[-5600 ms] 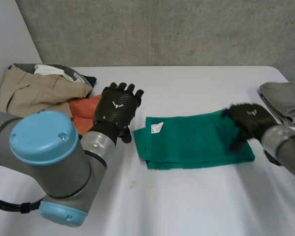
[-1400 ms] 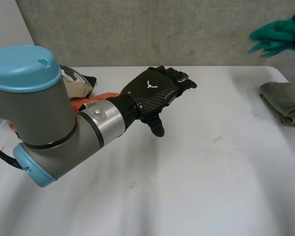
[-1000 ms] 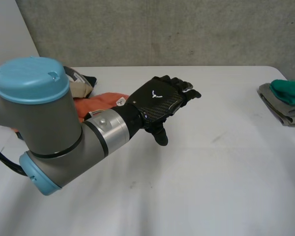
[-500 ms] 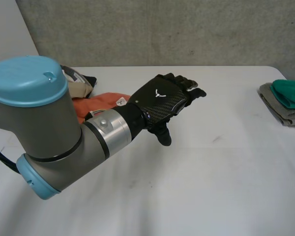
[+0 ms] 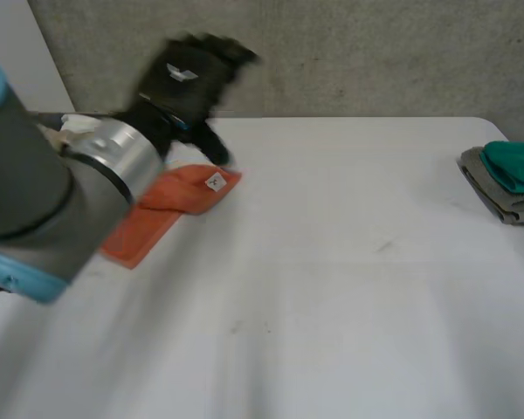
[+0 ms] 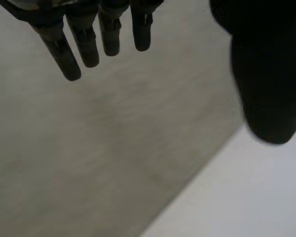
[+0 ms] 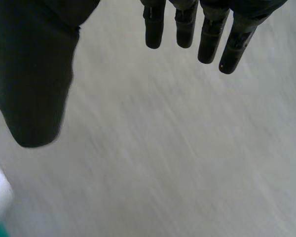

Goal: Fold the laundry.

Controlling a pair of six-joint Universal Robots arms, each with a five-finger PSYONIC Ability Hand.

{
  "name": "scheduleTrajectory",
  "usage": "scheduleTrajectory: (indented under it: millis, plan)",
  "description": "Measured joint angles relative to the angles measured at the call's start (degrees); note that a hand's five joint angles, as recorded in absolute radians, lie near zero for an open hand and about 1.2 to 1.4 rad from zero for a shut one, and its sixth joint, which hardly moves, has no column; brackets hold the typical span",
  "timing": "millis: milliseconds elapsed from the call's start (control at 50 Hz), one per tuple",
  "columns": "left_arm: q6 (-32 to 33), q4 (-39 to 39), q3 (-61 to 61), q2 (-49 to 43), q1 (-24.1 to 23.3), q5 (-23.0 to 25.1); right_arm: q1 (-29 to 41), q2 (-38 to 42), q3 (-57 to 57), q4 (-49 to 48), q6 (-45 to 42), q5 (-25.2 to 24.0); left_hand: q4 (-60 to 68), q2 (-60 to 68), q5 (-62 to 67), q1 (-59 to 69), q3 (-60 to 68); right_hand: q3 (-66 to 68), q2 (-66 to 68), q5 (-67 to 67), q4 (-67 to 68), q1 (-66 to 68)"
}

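The white table (image 5: 349,314) is taking up most of the head view, and a grey wall (image 5: 375,52) is standing behind it. The robot's big left arm (image 5: 44,201) is reaching in over the left side of the table. Its left hand (image 5: 188,74) is hanging high in the air above the back left part of the table. In the left wrist view its fingers (image 6: 84,44) are sticking out straight with the thumb off to one side, so this hand is wide open and is holding nothing. The right hand (image 7: 34,79) is also stretching its fingers out straight, with the thumb apart, and it is holding nothing. An orange cloth (image 5: 157,218) is lying flat near the back left corner of the table, partly under the left arm. A folded green cloth (image 5: 517,164) is sitting on top of a folded grey cloth (image 5: 499,201) at the right edge of the table. A small white tag (image 5: 215,182) is showing on the end of the orange cloth nearest the middle of the table.
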Motion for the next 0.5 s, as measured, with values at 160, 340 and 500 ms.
scheduleTrajectory:
  millis: [160, 340, 500]
  plan:
    - [2.27, 5.87, 0.63, -4.88, 17.49, -6.88, 17.82, -8.65, 23.91, -7.49, 13.11, -15.11, 0.00, 0.00, 0.00, 0.00, 0.00, -0.01, 0.00, -0.31, 0.00, 0.00]
    - [14.94, 6.85, 6.13, -22.27, 29.36, -0.49, 26.06, -2.10, 29.01, 5.39, 2.00, -14.62, 0.01, 0.00, 0.00, 0.04, 0.00, -0.01, 0.00, -0.53, 0.00, 0.00]
    - [22.12, 11.45, 11.98, -33.07, 31.64, 1.75, 25.97, 1.51, 29.06, 11.02, -6.76, -9.80, 32.67, 33.61, 29.38, 34.55, 32.04, 0.00, 0.00, -0.53, 0.00, 0.00]
